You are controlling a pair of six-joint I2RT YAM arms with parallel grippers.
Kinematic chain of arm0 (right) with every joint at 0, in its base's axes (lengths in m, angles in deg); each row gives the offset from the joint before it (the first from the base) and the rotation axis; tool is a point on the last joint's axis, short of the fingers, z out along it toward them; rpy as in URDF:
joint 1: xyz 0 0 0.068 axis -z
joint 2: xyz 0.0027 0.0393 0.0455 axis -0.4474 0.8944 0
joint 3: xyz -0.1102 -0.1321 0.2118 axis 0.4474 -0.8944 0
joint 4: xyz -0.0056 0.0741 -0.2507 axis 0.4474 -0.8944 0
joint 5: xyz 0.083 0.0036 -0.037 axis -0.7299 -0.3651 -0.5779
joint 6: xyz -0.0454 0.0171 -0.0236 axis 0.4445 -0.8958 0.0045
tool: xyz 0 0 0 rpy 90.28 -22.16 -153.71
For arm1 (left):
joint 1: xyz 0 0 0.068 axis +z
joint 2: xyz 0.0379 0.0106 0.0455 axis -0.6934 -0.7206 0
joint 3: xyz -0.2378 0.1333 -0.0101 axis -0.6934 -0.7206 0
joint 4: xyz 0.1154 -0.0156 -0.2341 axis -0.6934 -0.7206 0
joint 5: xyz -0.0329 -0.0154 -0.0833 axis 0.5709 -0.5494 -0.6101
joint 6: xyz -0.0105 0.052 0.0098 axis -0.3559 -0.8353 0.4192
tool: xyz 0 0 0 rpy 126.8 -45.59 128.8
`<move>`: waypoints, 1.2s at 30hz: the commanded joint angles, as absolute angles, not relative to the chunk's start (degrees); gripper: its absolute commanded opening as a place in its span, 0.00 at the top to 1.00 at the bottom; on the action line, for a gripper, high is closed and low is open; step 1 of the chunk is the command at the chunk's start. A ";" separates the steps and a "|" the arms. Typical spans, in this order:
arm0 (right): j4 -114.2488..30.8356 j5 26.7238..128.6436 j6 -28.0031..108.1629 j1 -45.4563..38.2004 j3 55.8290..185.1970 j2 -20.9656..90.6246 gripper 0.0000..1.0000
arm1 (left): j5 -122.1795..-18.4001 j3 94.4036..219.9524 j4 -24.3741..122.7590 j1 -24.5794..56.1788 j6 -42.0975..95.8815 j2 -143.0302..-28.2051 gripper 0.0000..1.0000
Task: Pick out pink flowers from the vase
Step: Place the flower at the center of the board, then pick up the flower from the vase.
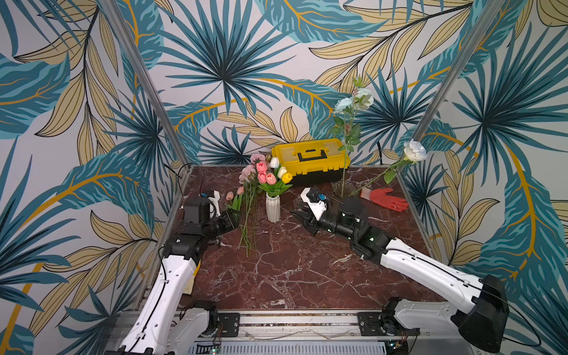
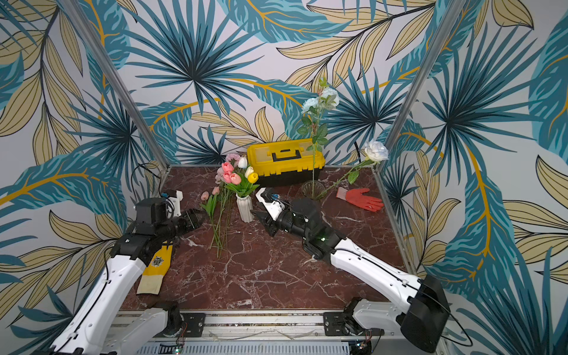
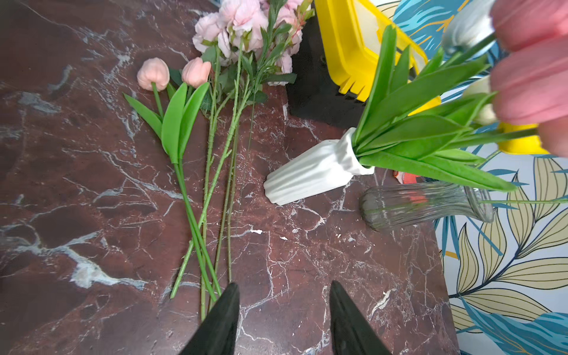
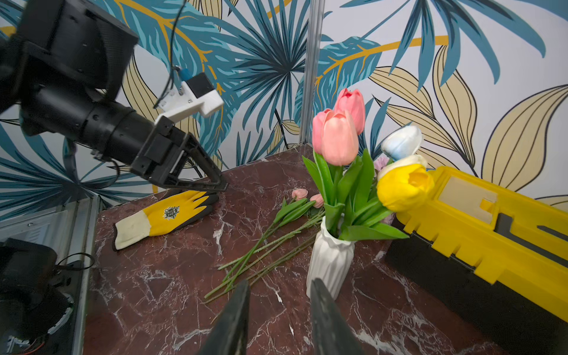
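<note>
Pink flowers [image 1: 247, 172] lie flat on the table [image 1: 307, 276] in a loose bundle just left of the vase [image 1: 273, 209]. Their pale blooms point toward the back wall and their stem ends toward the front. Two small tulips [image 1: 230, 195] lie on the bundle's outer side. Three more pink tulips [image 1: 262, 177] stand in the vase among white and yellow ones.

We find the left gripper [image 1: 236, 218] raised beside the bundle, on the side away from the vase and close to the small tulips' leaves. In the left wrist view its fingers [image 3: 222, 319] stand spread with only bare table between them. The stem ends [image 3: 203, 295] lie just beside one finger, outside the gap. We cannot tell whether they touch it.

On the vase's other side we see the right gripper [image 1: 301, 219], well above the table. In the right wrist view its fingers [image 4: 236, 316] are parted and hold nothing. The vase stands just beside one fingertip, outside the gap, and the pink tulips rise well above it. The lying stems run off past the other finger.

Behind the vase sits a toolbox [image 1: 310, 156], and a yellow glove [image 2: 153, 270] lies by the left arm.
</note>
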State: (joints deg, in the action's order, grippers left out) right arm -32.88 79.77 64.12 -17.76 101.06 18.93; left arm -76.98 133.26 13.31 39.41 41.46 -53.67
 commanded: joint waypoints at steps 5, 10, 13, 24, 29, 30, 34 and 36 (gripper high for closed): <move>-23.90 83.35 65.44 -17.81 108.67 30.17 0.65 | -63.13 127.50 15.05 36.52 47.55 -47.26 0.46; -21.37 87.75 64.91 -17.75 113.35 37.17 0.64 | -58.23 126.34 13.76 34.47 47.95 -44.13 0.44; -20.99 89.90 64.87 -17.64 115.36 40.24 0.64 | -51.08 128.09 10.56 31.30 48.37 -42.95 0.42; -20.86 89.89 64.15 -17.19 119.90 46.56 0.67 | -42.16 129.25 8.98 24.59 46.06 -39.71 0.40; -20.75 90.54 64.03 -17.02 120.66 47.73 0.74 | -41.12 129.24 8.98 23.93 45.62 -39.11 0.40; -20.69 90.43 64.06 -17.03 120.69 47.82 0.76 | -40.85 129.24 8.99 23.86 45.52 -39.00 0.40; -20.77 90.22 64.14 -16.87 120.71 47.98 0.80 | -40.83 129.34 9.04 23.65 45.62 -39.10 0.39; -20.77 89.84 63.99 -16.60 120.69 48.09 0.81 | -40.75 129.34 8.98 23.52 45.53 -39.04 0.39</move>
State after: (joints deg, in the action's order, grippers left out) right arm -21.88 89.69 64.56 -17.00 120.01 46.93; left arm -41.96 127.45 9.83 23.89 46.29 -39.68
